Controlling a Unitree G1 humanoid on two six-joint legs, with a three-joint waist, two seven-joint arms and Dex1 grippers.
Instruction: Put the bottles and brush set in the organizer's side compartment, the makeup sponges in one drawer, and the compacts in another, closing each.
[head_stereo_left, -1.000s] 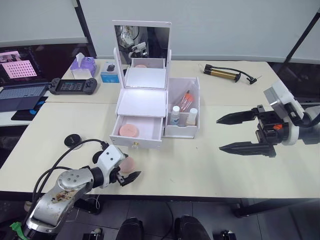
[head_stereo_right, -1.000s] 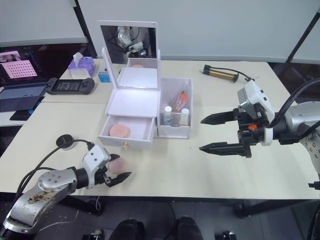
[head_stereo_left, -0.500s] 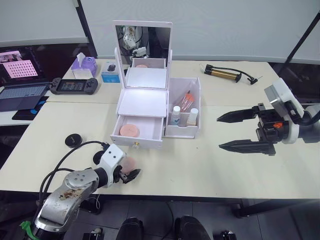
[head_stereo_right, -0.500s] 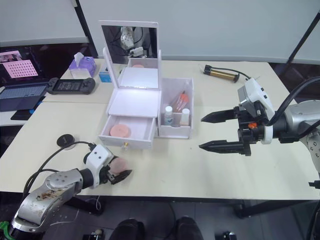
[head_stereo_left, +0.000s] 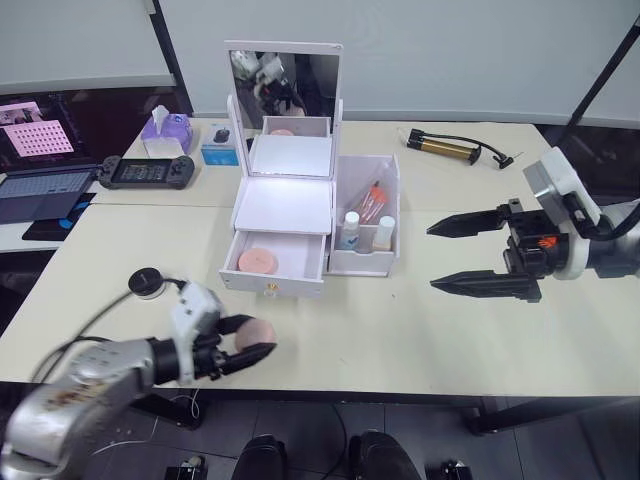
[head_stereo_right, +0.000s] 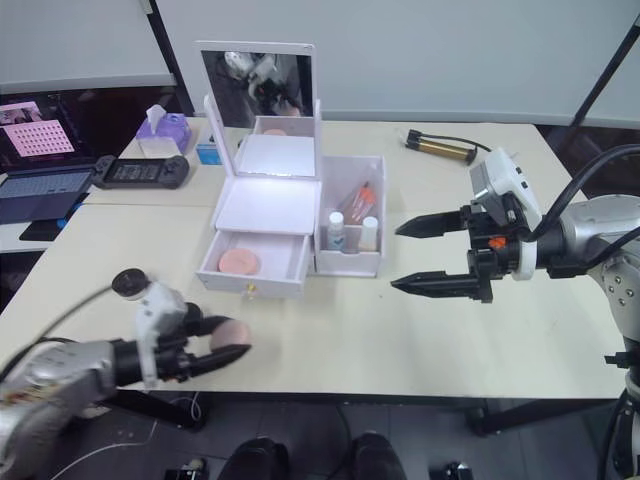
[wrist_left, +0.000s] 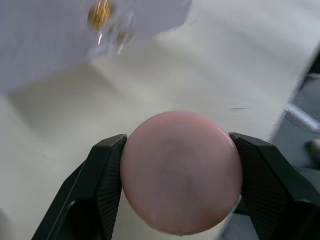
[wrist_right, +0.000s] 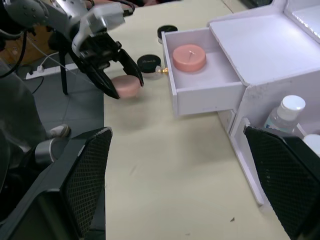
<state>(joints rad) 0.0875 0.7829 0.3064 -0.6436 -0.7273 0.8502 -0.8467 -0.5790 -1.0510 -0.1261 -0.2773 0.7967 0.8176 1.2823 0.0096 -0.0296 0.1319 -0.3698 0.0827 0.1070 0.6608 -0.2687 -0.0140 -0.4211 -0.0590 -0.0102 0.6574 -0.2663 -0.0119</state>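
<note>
My left tool (wrist_left: 180, 200) pinches the pink makeup sponge across its sides; light, likely soft, so grip stays centred. Right tool (head_stereo_left: 462, 256) wide.

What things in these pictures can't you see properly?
- The round pink makeup sponge: its underside is hidden in the left wrist view, with black fingers covering its sides.
- The white organizer's open drawer: its near corners hide behind the drawer front in the eye views.
- The side compartment: the bottles' lower parts sit behind its wall.
- The mirror: its reflection is too small to read.
</note>
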